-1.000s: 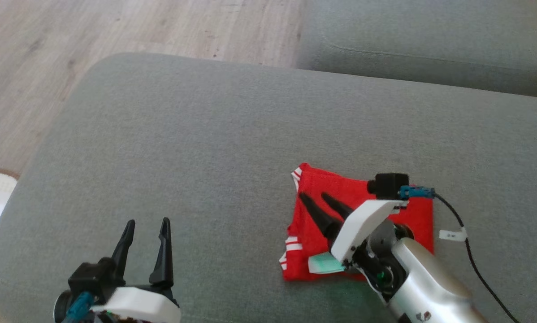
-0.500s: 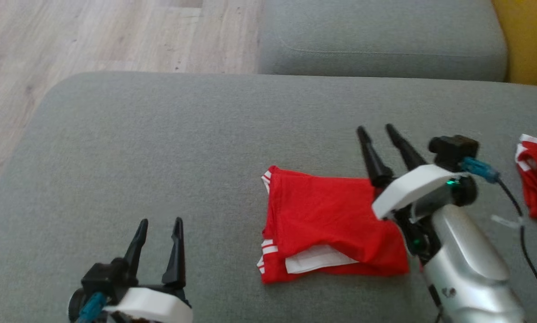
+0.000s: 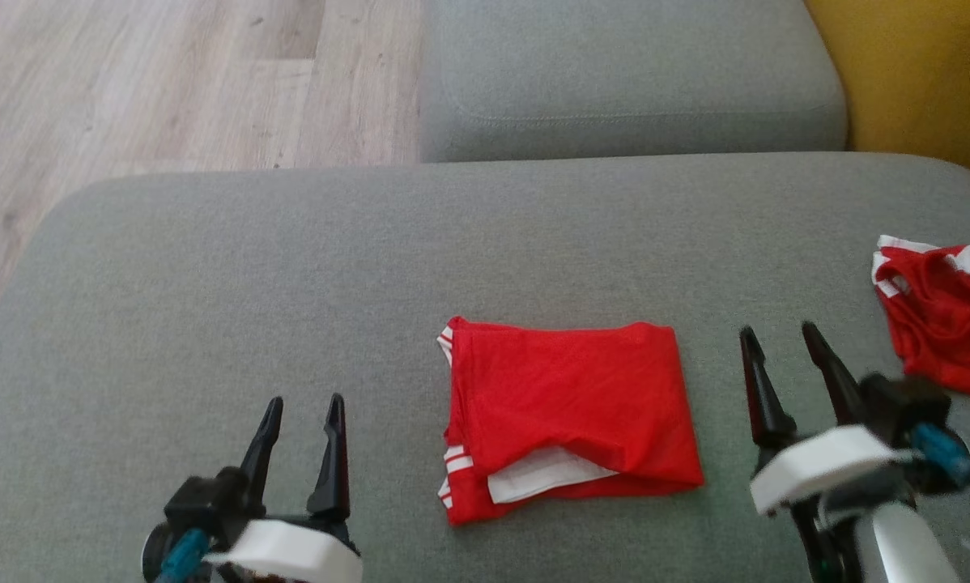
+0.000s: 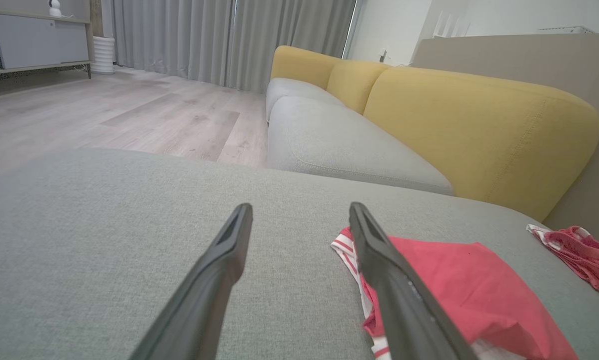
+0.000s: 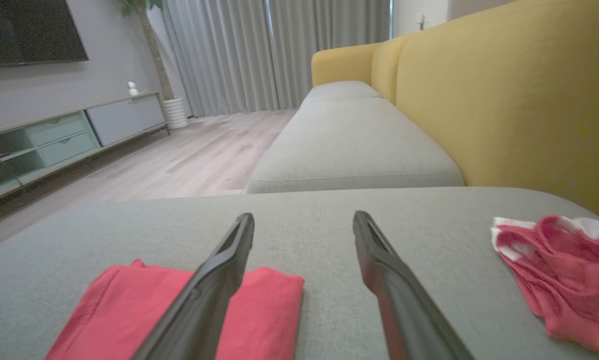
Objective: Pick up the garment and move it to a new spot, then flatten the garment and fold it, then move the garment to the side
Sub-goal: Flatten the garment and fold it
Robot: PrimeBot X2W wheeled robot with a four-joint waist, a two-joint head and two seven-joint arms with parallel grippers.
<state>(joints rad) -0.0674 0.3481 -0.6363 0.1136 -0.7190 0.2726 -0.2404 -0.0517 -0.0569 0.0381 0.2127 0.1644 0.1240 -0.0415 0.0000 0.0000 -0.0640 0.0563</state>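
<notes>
A red garment [image 3: 566, 409] with white stripes lies folded into a rectangle on the grey cushion [image 3: 291, 267], between my two grippers. It also shows as the folded red garment [image 4: 454, 280] to the right of the left fingers and as the red garment [image 5: 129, 310] under the right gripper's left finger. My left gripper [image 3: 301, 402] stands open at the lower left, apart from the cloth. My right gripper [image 3: 776, 330] stands open just right of the garment, holding nothing.
A second red and white garment [image 3: 938, 316] lies crumpled at the cushion's right edge, seen also as the crumpled garment [image 5: 559, 275]. Another grey seat cushion [image 3: 631, 73] lies beyond, with a yellow backrest [image 5: 504, 95] to the right. Wooden floor [image 3: 129, 81] lies at the far left.
My right gripper has lifted off the folded garment and drawn back to its right side. The camera has turned right, bringing the crumpled garment into view. The left gripper has moved closer to the folded garment.
</notes>
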